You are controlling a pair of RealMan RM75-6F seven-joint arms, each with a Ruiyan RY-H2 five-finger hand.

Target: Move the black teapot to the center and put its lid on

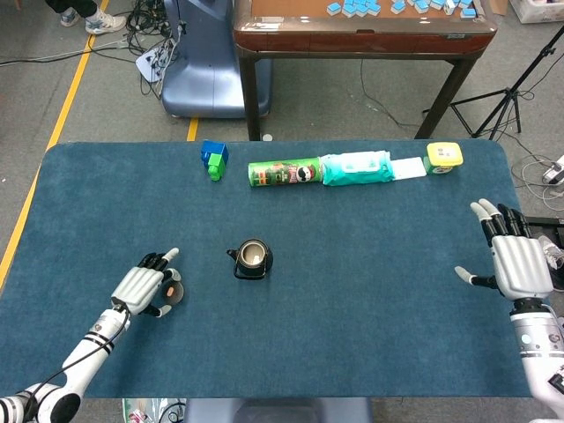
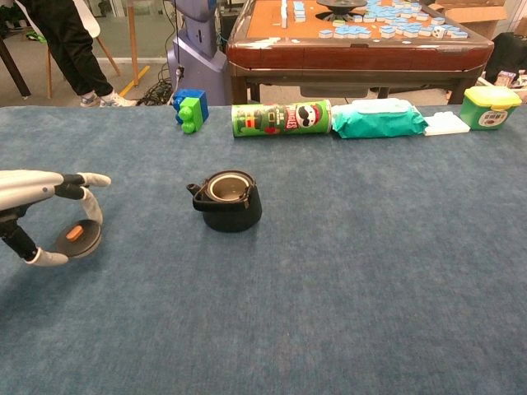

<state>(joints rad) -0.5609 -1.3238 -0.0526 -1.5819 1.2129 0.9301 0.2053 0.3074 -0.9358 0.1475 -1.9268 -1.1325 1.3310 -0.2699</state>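
Black teapot lid (image 2: 76, 237) is grasped in my left hand (image 2: 37, 210); the open teapot (image 2: 227, 200) stands to its right. My right hand (image 1: 514, 262) is released, fingers spread.

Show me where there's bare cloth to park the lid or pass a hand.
Bare cloth lies between the black teapot and the right hand, and along the whole near edge. The far edge is crowded: blocks, Pringles can, wipes pack, yellow-lidded tub.
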